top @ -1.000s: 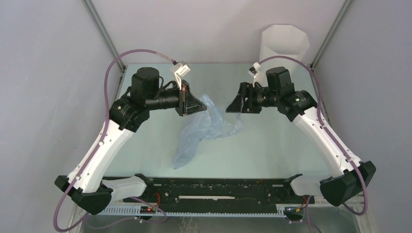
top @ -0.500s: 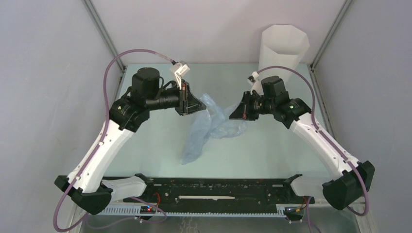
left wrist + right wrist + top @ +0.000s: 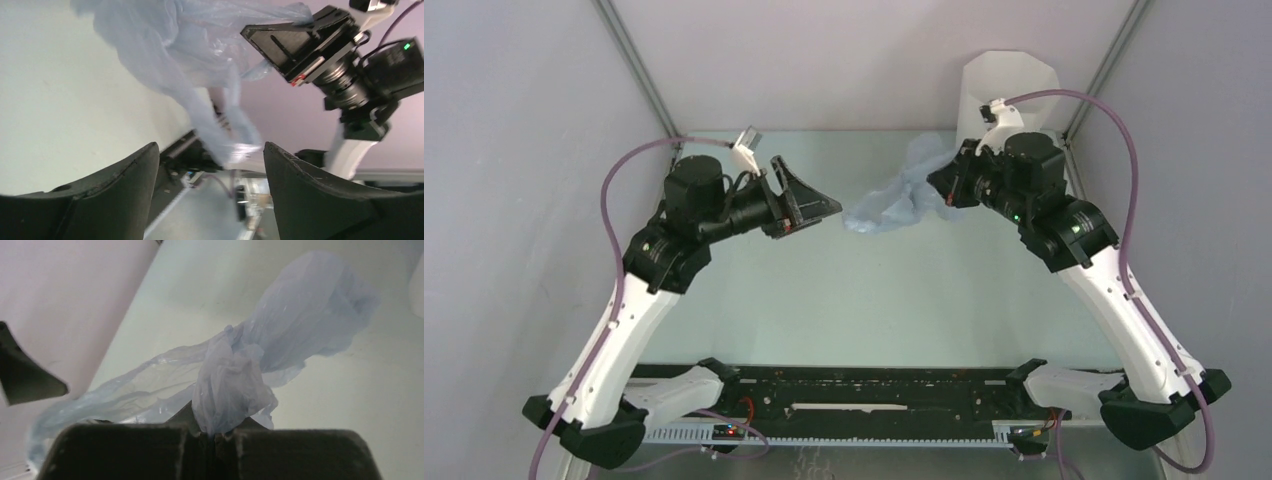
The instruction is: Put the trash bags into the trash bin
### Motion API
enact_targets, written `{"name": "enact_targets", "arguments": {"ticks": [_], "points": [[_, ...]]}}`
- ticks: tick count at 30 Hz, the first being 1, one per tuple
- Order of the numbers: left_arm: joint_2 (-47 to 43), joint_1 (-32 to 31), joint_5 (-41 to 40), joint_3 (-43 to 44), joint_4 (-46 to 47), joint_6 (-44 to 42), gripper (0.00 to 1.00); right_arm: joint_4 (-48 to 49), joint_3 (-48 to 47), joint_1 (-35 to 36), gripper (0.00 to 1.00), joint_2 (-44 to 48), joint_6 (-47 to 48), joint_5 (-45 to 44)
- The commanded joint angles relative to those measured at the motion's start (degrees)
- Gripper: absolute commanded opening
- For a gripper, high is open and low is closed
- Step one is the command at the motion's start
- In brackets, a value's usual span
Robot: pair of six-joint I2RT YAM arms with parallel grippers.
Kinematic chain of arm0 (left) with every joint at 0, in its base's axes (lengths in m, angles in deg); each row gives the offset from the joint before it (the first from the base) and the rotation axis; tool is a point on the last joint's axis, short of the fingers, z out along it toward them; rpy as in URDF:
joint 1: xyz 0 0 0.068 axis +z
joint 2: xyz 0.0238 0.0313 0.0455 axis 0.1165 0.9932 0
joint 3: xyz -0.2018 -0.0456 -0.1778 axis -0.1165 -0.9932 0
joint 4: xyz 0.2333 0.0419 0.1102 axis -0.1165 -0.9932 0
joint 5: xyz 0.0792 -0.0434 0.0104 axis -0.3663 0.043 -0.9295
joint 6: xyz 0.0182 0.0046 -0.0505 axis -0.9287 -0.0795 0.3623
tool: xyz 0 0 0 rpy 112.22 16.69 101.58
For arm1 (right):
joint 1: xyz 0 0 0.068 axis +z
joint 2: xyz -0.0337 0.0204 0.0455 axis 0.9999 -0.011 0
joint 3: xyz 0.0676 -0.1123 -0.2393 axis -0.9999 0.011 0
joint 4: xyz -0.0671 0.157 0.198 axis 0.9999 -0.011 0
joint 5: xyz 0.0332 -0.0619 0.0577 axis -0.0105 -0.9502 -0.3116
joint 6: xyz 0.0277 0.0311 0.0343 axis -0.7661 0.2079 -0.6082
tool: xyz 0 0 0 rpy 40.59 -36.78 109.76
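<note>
The pale-blue, wrinkly trash bag hangs in the air, bunched up, with my right gripper shut on its gathered end. In the right wrist view the film spills out from the closed jaws and trails to the left. The tall white trash bin stands in the back right corner, just behind the right wrist. My left gripper is open and empty, a short way left of the bag's free tail. In the left wrist view its fingers stand wide apart, with the bag ahead.
Grey enclosure walls and slanted metal posts close in the pale-green table on three sides. A black rail runs along the near edge between the arm bases. Purple cables loop above both wrists.
The right gripper shut on the bag and carried it up and back toward the bin. The left gripper let go, opened, and drew back to the left.
</note>
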Motion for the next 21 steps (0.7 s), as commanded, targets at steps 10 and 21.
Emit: {"name": "enact_targets", "arguments": {"ticks": [10, 21], "points": [[-9.5, -6.3, -10.0, -29.5, 16.5, 49.6, 0.86, 8.8, 13.2, 8.9, 0.0, -1.7, 1.5, -15.3], [-20.7, -6.7, -22.1, -39.5, -2.3, 57.8, 0.87, 7.4, 15.4, 8.2, 0.0, -0.2, 0.8, -13.8]]}}
